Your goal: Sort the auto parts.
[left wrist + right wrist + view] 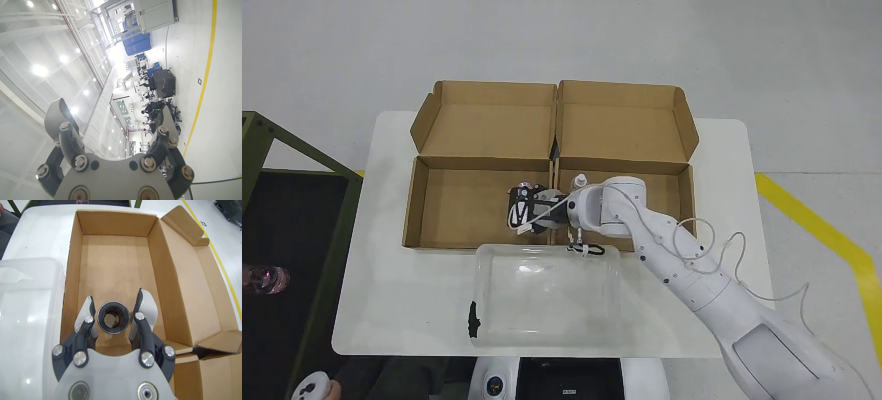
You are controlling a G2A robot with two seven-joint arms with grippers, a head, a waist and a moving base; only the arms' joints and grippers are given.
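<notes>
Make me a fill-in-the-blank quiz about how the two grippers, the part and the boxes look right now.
1. The ring-shaped part is held above a box made of ____.
2. The right gripper's jaws are ____ on the part.
3. The left gripper holds ____.
4. Beside that box sits a ____ plastic bin.
Missing words: cardboard; closed; nothing; clear.

Top view: overhead, looking down on worktop [392, 300]. Right wrist view: close, down into a cardboard box [113, 266] (shared with top view). Left wrist view: aimed upward at ceiling [28, 47].
</notes>
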